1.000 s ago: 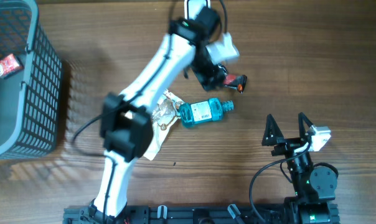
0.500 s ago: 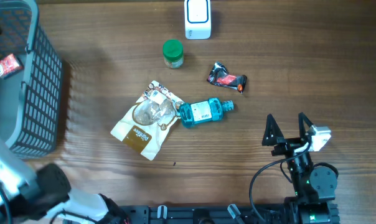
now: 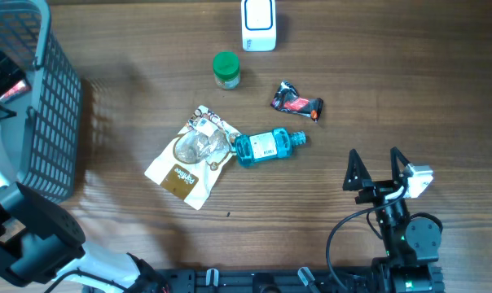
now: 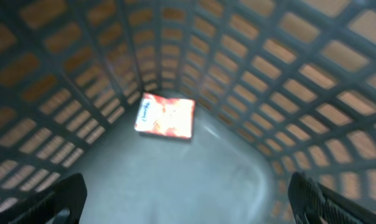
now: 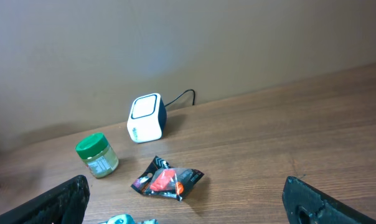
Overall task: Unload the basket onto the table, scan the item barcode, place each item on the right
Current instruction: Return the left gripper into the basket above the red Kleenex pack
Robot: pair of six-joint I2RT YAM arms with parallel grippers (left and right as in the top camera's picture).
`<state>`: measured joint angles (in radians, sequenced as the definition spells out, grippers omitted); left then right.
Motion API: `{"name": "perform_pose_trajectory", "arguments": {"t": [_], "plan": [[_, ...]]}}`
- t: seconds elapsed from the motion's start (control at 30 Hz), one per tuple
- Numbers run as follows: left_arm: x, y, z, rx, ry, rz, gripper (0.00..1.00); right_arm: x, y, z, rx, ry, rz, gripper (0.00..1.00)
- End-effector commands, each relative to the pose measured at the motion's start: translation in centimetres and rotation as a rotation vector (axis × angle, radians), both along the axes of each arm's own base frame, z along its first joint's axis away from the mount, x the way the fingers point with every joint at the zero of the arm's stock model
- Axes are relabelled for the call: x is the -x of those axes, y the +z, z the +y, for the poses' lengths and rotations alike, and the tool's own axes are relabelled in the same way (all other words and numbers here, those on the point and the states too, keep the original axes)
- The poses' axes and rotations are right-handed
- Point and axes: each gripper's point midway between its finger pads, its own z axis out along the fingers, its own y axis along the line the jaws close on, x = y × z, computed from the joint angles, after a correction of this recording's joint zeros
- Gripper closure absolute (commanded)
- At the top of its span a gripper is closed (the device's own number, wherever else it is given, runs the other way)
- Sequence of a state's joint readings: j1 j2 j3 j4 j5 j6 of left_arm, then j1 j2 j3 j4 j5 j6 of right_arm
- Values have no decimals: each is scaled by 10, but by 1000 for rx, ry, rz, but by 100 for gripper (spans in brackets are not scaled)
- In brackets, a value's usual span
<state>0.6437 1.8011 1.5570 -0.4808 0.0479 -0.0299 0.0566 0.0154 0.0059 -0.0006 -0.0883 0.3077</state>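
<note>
My left gripper (image 4: 188, 208) hangs open inside the grey mesh basket (image 3: 54, 122), above a red and orange packet (image 4: 165, 116) lying on the basket floor. In the overhead view my left gripper (image 3: 3, 73) partly covers that packet (image 3: 16, 88). On the table lie a blue bottle (image 3: 266, 146), a beige pouch (image 3: 189, 163), a black and red packet (image 3: 296, 102) and a green-lidded jar (image 3: 226, 69). The white scanner (image 3: 258, 24) stands at the back edge. At the front right my right gripper (image 3: 380, 169) stands open and empty, facing the scanner (image 5: 146, 118).
The basket walls (image 4: 287, 81) close in around my left gripper on all sides. In the right wrist view the jar (image 5: 98, 155) and the black and red packet (image 5: 168, 179) lie in front of the scanner, whose cable runs off behind it.
My left arm has swung from the back middle of the table, near the black and red packet, over to the basket at the far left. The right arm has not moved.
</note>
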Motion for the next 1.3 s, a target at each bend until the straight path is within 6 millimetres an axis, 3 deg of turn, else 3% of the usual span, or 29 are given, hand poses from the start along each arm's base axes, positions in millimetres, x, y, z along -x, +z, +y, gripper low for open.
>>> {"name": "perform_pose_trajectory", "arguments": {"t": [0.0,0.1,0.43,0.73,0.87,1.07,1.27], "plan": [[8,-5,19,-136,-5,36,0,0,2,-1,16,-8,-12,0],[4,-21,25,-144,-6,37,0,0,2,-1,16,-8,-12,0],[-1,-110,49,-99,-11,131,0,0,2,-1,16,-8,-12,0],[-19,-140,52,-87,-46,94,0,0,2,-1,16,-8,-12,0],[-21,-169,53,-68,-51,112,0,0,2,-1,16,-8,-12,0],[-28,-179,48,-81,-118,112,0,0,2,-1,16,-8,-12,0],[-35,-173,54,-114,-115,76,0,0,2,-1,16,-8,-12,0]]}}
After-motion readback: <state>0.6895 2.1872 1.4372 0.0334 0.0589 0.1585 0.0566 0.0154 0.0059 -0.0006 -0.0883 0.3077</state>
